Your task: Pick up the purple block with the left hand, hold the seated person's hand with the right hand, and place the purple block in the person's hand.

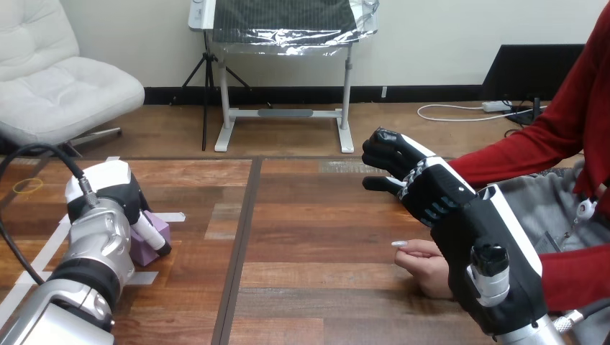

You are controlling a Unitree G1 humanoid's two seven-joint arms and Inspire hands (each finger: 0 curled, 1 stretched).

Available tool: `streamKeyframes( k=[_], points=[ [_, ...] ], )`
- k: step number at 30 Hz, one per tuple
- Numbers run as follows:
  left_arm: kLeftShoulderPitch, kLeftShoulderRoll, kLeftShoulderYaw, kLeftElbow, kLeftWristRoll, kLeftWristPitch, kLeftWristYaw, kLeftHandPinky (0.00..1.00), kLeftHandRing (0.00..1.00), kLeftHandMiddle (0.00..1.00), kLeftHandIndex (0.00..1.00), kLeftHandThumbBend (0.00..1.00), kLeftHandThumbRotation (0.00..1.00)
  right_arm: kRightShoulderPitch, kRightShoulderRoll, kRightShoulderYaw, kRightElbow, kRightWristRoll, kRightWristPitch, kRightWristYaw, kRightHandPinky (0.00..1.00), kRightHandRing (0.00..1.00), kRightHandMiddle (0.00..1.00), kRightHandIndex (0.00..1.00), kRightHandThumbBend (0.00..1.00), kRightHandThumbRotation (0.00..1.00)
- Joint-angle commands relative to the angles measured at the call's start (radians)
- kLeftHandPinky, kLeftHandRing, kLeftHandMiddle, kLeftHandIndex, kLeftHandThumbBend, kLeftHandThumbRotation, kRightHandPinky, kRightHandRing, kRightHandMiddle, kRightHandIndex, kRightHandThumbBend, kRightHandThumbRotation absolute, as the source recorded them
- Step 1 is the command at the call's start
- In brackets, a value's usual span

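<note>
Left hand was down at the near left of the surface, fingers curled over the purple block. It appeared to be a grasp, though the hand hid most of the block. The block sat low on the wood, beside strips of white tape. Right hand was raised above the right side, fingers loosely spread, grasping nothing. The person's hand lay below its wrist, just over the surface; whether they touched, could not tell.
</note>
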Motion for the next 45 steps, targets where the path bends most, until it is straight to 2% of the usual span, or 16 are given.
streamKeyframes(
  k=[1,13,15,18,21,27,31,36,45],
  points=[
    [-0.033,0.020,0.008,-0.016,-0.001,-0.006,0.035,0.28,0.37,0.45,0.60,0.68,0.00,-0.039,-0.005,-0.015,-0.031,0.020,-0.007,0.002,0.81,0.89,0.88,0.87,0.99,1.00],
    [-0.033,0.025,0.012,-0.018,-0.016,-0.014,0.040,0.28,0.37,0.46,0.66,0.66,0.00,-0.044,-0.010,-0.021,-0.022,0.004,-0.008,-0.002,0.81,0.89,0.89,0.88,0.99,1.00],
    [-0.035,0.023,0.013,-0.014,-0.017,-0.011,0.040,0.28,0.37,0.45,0.66,0.66,0.00,-0.050,-0.010,-0.025,-0.015,-0.009,-0.012,-0.008,0.82,0.89,0.89,0.88,0.98,1.00],
    [-0.035,0.023,0.016,-0.014,-0.021,-0.013,0.043,0.28,0.37,0.46,0.66,0.67,0.00,-0.063,-0.020,-0.038,-0.004,-0.065,-0.023,-0.027,0.82,0.90,0.89,0.89,0.95,1.00],
    [-0.034,0.025,0.018,-0.027,-0.023,-0.011,0.040,0.27,0.37,0.45,0.65,0.67,0.00,-0.077,-0.028,-0.047,0.000,-0.087,-0.007,-0.038,0.82,0.90,0.89,0.89,0.93,1.00],
    [-0.039,0.022,0.021,-0.034,-0.028,-0.009,0.042,0.26,0.36,0.44,0.56,0.71,0.00,-0.138,-0.069,-0.080,0.069,-0.145,-0.028,-0.040,0.82,0.88,0.88,0.88,0.94,1.00],
    [-0.035,0.020,0.031,-0.042,-0.036,-0.018,0.065,0.27,0.36,0.44,0.53,0.73,0.00,-0.192,-0.096,-0.103,0.143,-0.179,-0.059,-0.051,0.80,0.86,0.87,0.86,0.93,0.99],
    [-0.034,0.019,0.035,-0.066,-0.037,-0.014,0.067,0.25,0.34,0.42,0.48,0.77,0.00,-0.236,-0.136,-0.116,0.205,-0.188,-0.050,-0.045,0.80,0.85,0.87,0.85,0.95,0.91],
    [-0.007,0.023,0.066,-0.160,-0.056,-0.016,0.077,0.25,0.34,0.40,0.43,0.83,0.00,-0.332,-0.228,-0.136,0.335,-0.286,-0.072,-0.068,0.80,0.85,0.88,0.87,0.93,0.80]
  ],
)
